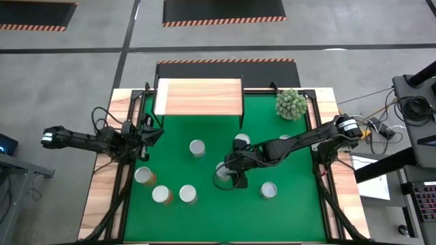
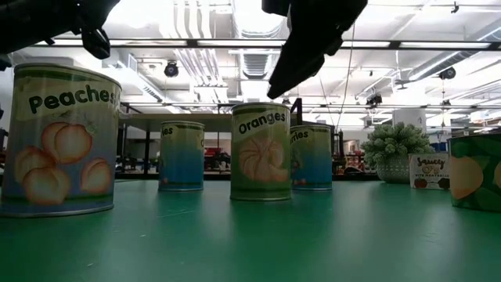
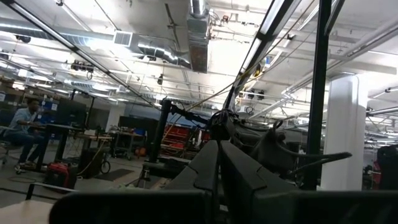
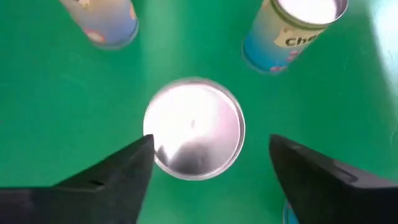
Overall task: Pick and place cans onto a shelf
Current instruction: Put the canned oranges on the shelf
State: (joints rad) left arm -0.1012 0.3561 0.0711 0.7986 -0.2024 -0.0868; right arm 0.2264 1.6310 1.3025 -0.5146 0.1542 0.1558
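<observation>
The shelf [image 1: 199, 97], a light-wood board, stands at the mat's far edge with nothing on it. Several cans stand upright on their bases on the green mat. My right gripper [image 4: 211, 144] is open just above the "Oranges" can [image 2: 261, 149], with one finger to each side of its silvery top [image 4: 194, 127]. In the high view this gripper [image 1: 229, 177] hangs over that can [image 1: 219, 171] near the mat's middle. My left gripper [image 1: 151, 134] is shut on nothing, raised at the mat's left edge.
Other cans stand nearby: three beyond the Oranges can [image 1: 197, 148] [image 1: 242, 141], one to the right [image 1: 268, 190], and three at the near left [image 1: 144, 175] [image 1: 161, 194] [image 1: 188, 194]. A fuzzy green ball plant [image 1: 291, 104] sits at the far right corner.
</observation>
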